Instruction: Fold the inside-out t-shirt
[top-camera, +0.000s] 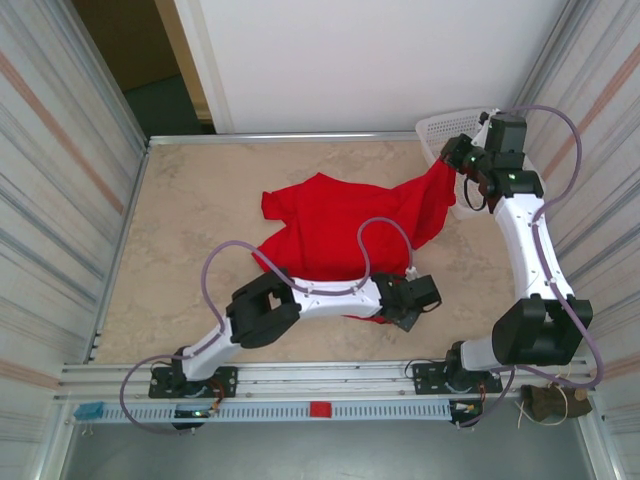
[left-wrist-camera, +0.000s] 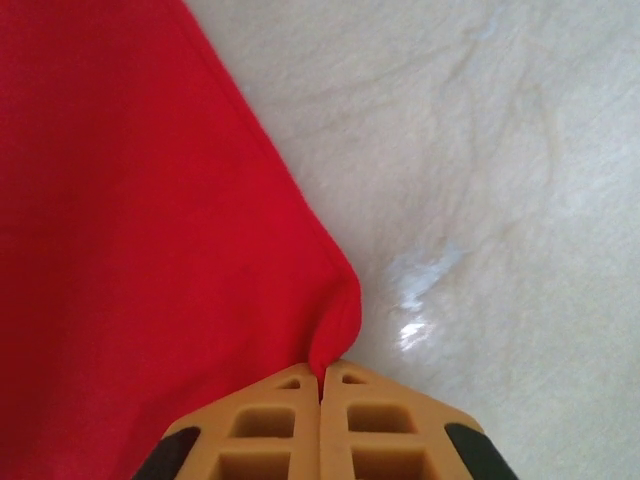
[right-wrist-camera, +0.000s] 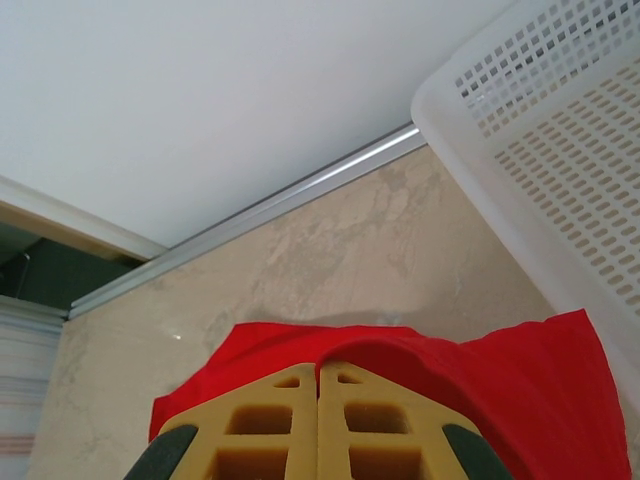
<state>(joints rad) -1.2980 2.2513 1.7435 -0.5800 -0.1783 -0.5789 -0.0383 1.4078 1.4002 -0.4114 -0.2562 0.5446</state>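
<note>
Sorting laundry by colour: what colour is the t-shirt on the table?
Bright red t-shirt, clearest in the top external view.

- Bright, even, diffuse light falls over the table (top-camera: 190, 270); shadows under the arms (top-camera: 330, 295) are faint and soft-edged.
- In the left wrist view, a white glare spot shines on the table just beside the corner of the shirt (left-wrist-camera: 130, 250).
- The red cloth is heavily saturated, so its folds barely read.
- The overhead view is slightly soft, and the side walls (top-camera: 60, 200) lean outward.

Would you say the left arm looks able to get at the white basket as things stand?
Probably not. The left gripper is shut on the red t-shirt, while the white basket sits at the far right corner, with the right gripper, also shut on the shirt, beside it.
</note>
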